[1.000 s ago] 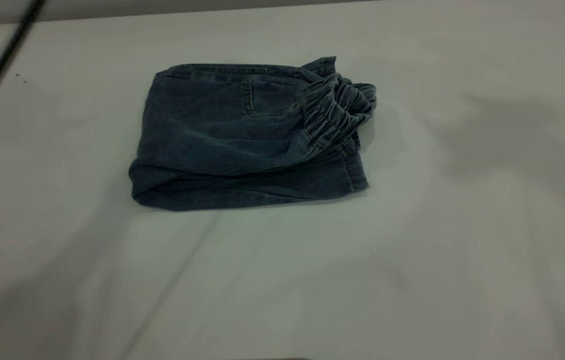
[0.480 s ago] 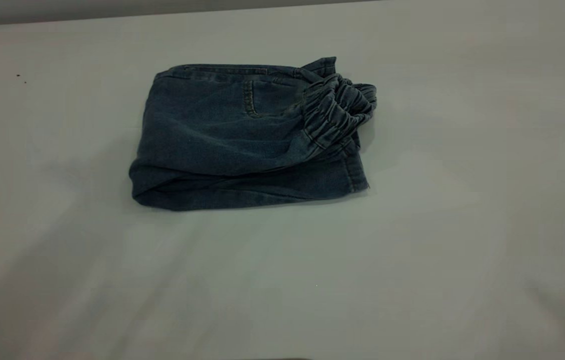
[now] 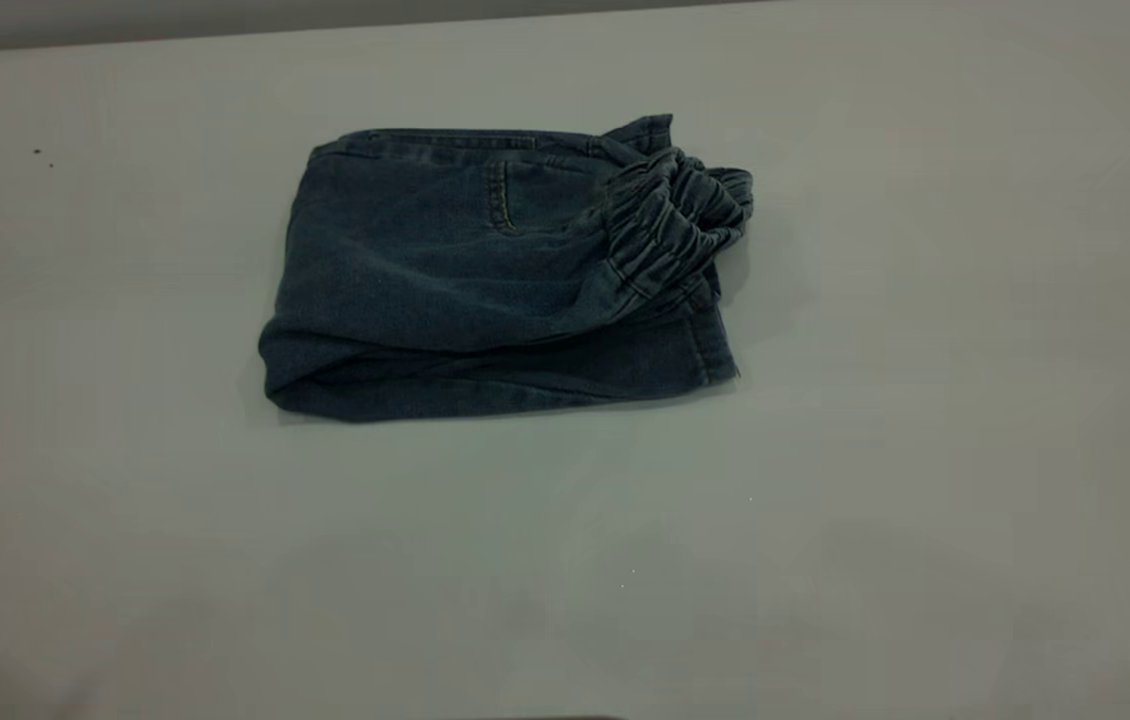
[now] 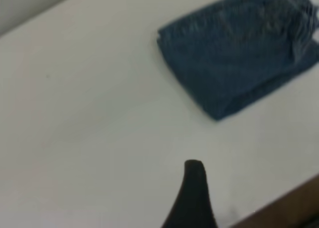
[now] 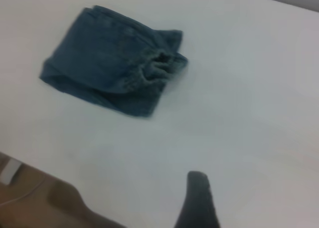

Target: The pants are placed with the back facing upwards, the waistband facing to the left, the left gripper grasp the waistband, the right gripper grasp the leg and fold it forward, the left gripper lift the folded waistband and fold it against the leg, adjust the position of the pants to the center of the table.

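Observation:
The pants (image 3: pixel 485 280) lie folded into a compact blue denim bundle on the table (image 3: pixel 925 400), a little left of its middle and toward the far side. The gathered waistband (image 3: pixel 675 230) rests on top at the bundle's right end, over the leg, whose stitched hem (image 3: pixel 710 350) shows below it. Neither arm appears in the exterior view. In the left wrist view the pants (image 4: pixel 234 53) are far off, and only a black tip of my left gripper (image 4: pixel 194 198) shows. In the right wrist view the pants (image 5: pixel 109 68) lie far from my right gripper (image 5: pixel 197 203).
The table's far edge (image 3: pixel 325 30) runs along the top of the exterior view. Its near edge, with brown floor (image 4: pixel 294 208) beyond it, shows in the left wrist view. A small white object (image 5: pixel 10 170) lies off the table. Two dark specks (image 3: pixel 37 152) mark the left side.
A black cable at the exterior view's upper left has gone out of view. The arms' shadows have drawn back toward the table's near side. The pants have not moved.

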